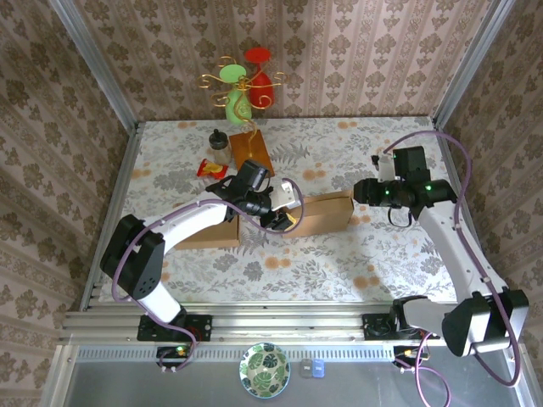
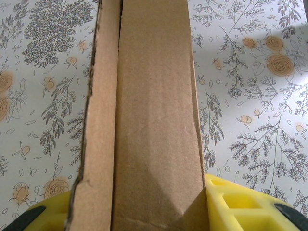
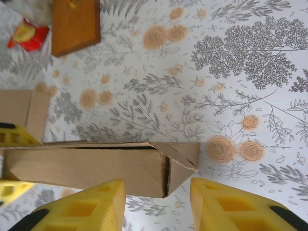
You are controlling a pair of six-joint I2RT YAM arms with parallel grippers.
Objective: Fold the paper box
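Flowered cloth (image 1: pixel 339 271) covered the table under me. Above it my left pincer (image 2: pixel 154 211) was clamped on the paper box (image 1: pixel 327 214), with cardboard filling the whole gap between its yellow pads (image 2: pixel 240 207), somewhere near the box's left end. I judged that this grip was there to hold the box steady so its end could be worked.

My right pincer (image 3: pixel 158 207) stood partly open and held nothing. It hovered at the box's right end, fingers straddling the corner where a loose end flap (image 3: pixel 185 156) stuck out, apparently lined up to push that flap shut. Whether it touched the cardboard I could not tell.

Seen from above, the box was held tilted above the table's centre, between my two arms. Its long axis ran across the table from left to right, the right end a little farther from my bases than the left. That flapped end pointed at the right pincer. Well beyond, toward the back, sat a wooden block (image 1: pixel 250 148), apart from the work.
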